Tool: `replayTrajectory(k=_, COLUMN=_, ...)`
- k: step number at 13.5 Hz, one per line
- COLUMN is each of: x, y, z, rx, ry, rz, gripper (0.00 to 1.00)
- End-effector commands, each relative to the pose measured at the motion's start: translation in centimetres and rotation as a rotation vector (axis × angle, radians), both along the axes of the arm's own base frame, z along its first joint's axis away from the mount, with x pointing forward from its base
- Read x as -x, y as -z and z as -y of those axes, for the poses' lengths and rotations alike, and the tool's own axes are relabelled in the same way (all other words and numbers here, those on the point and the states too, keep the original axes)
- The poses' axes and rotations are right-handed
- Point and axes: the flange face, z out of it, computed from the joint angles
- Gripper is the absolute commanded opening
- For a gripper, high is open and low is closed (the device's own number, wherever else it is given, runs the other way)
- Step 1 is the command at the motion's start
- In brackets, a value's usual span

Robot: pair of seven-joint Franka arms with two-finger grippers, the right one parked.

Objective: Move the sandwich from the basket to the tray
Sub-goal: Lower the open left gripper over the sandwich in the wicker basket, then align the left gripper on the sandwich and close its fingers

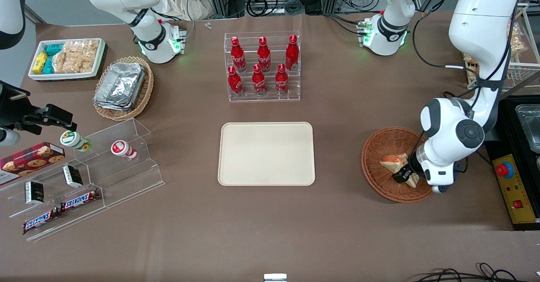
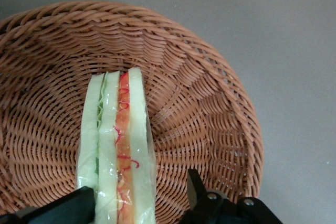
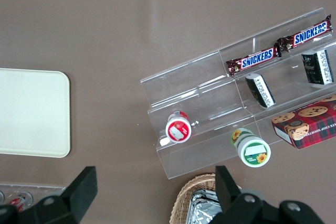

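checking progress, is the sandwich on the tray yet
No, the sandwich lies in the basket, with the gripper open around it, and the tray holds nothing.

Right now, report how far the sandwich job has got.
Done: the hand is down in the basket, fingers open either side of the sandwich. In hand: the grasp itself; the sandwich lies in the basket, not yet clamped. Left: close, lift, carry it to the tray, which holds nothing, and release.
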Motion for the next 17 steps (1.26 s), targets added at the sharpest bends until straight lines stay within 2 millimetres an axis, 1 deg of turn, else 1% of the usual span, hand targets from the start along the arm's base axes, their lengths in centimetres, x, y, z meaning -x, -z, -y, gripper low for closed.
replayTrajectory(k=1, x=-1.0, y=-1.7, z=0.7, rx=0.003, ry=-0.024, rz=0.002, gripper=1.0)
replayTrajectory(k=3, x=-1.6, y=-3.2, z=0.8, rx=0.001, ry=-0.022, rz=-0.025, gripper=1.0)
replayTrajectory(k=6, x=-1.4, y=-3.1, z=0.6, rx=-0.023, ry=-0.011, rz=-0.033, gripper=1.0)
replayTrajectory(k=8, x=-1.2, y=-3.5, z=0.5, rx=-0.027, ry=-0.01, rz=-0.05, gripper=1.0)
replayTrajectory(k=9, x=-1.1, y=-3.2, z=0.3, rx=-0.03, ry=-0.012, rz=-0.056, gripper=1.0)
replayTrajectory(k=11, x=-0.3, y=-1.5, z=0.0, rx=-0.065, ry=0.009, rz=-0.083, gripper=1.0)
replayTrajectory(k=13, x=-0.2, y=-0.9, z=-0.1, rx=-0.076, ry=0.012, rz=-0.088, gripper=1.0)
replayTrajectory(k=15, x=-0.4, y=-0.4, z=0.2, rx=-0.072, ry=-0.002, rz=-0.085, gripper=1.0)
replayTrajectory(k=17, x=-0.8, y=-0.1, z=0.7, rx=-0.065, ry=-0.051, rz=-0.068, gripper=0.92)
